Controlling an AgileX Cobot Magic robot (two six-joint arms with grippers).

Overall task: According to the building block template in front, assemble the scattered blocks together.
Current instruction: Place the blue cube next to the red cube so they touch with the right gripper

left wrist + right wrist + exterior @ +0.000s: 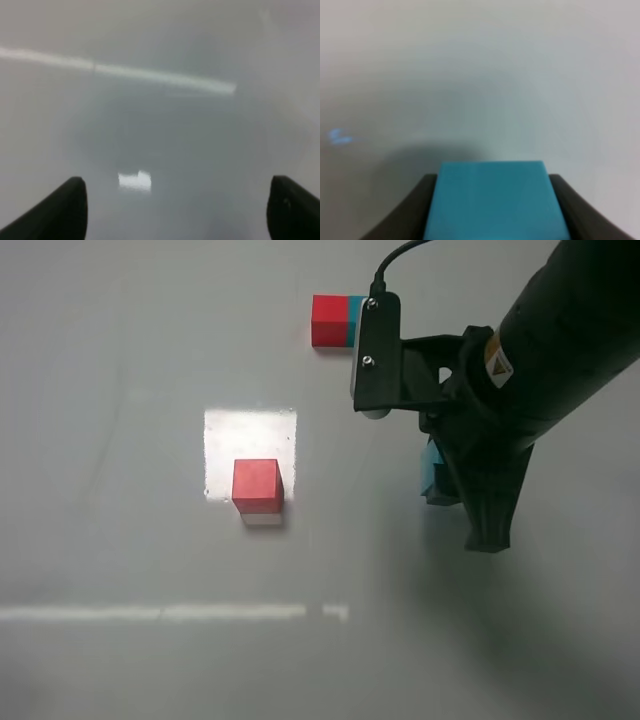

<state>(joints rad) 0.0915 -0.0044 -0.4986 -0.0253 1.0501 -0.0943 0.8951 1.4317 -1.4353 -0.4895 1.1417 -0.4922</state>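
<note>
Teal cube in right jaws, red cube apart

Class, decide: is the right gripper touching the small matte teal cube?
Touching. The right wrist view shows the small matte teal cube wedged between the dark fingers of the right gripper, no gap on either side.

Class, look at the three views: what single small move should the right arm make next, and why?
Probably carry the teal cube leftward in the high view, to the right of the red cube. The right gripper has its jaws shut on the teal cube, apart from the red one, and the template shows red left, teal right.
</note>
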